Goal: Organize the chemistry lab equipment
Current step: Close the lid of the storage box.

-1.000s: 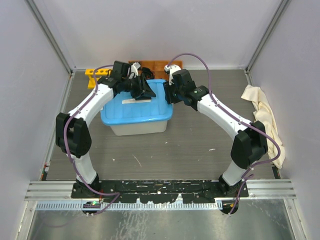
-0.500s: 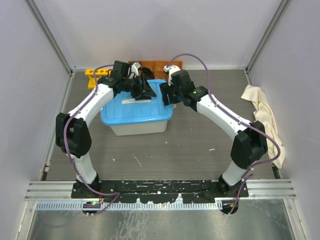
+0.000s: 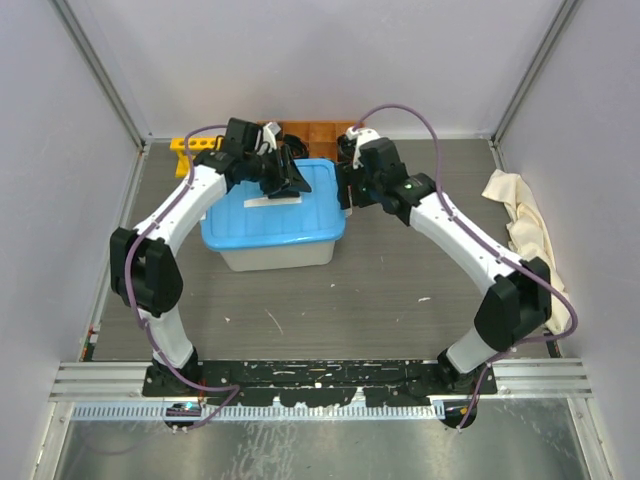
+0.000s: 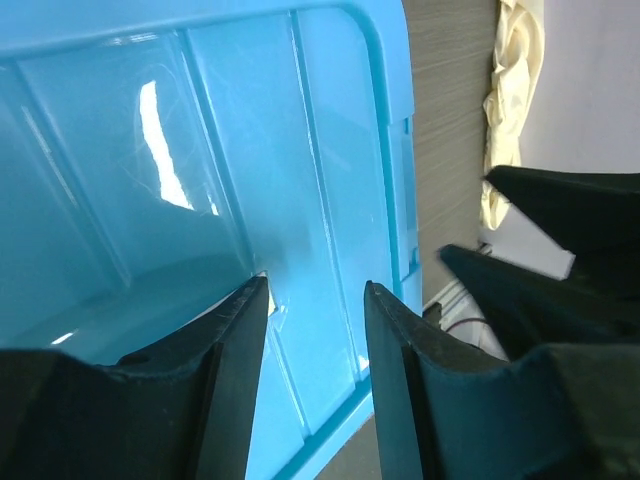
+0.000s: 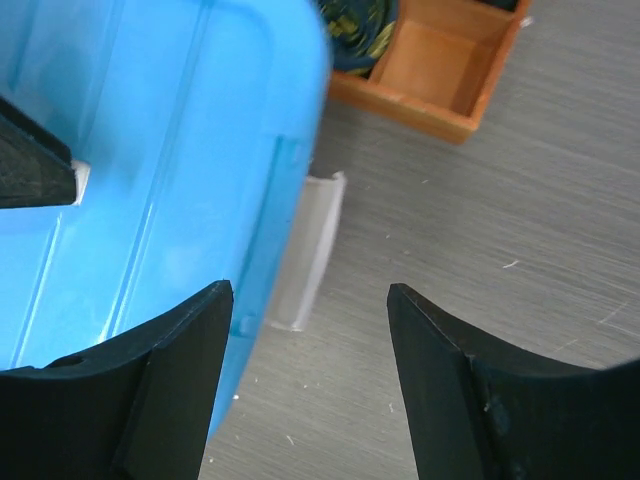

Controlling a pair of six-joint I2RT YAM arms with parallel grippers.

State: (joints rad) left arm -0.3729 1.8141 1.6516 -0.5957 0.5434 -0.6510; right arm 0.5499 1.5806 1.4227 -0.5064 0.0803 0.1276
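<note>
A yellow tube rack (image 3: 193, 146) stands at the back left, partly hidden by my left arm. Mid-table sits a clear bin with a blue lid (image 3: 262, 226). My left gripper (image 3: 290, 180) hovers low over the far part of that lid (image 4: 200, 150); it (image 4: 315, 290) is open, with only lid showing between the fingers. My right gripper (image 3: 348, 192) is open beside the bin's right edge, and it (image 5: 310, 290) has bare table and the lid's rim (image 5: 150, 150) under it. What the bin holds is hidden.
A brown wooden tray (image 3: 322, 131) stands behind the bin; in the right wrist view one compartment of it (image 5: 440, 60) holds nothing and another has something dark in it. A cream cloth (image 3: 527, 235) lies along the right wall. Walls close in left, right and back.
My right gripper has opened wide and drawn back to the right, off the bin's lid edge. The left gripper has stayed over the lid, barely shifting.
</note>
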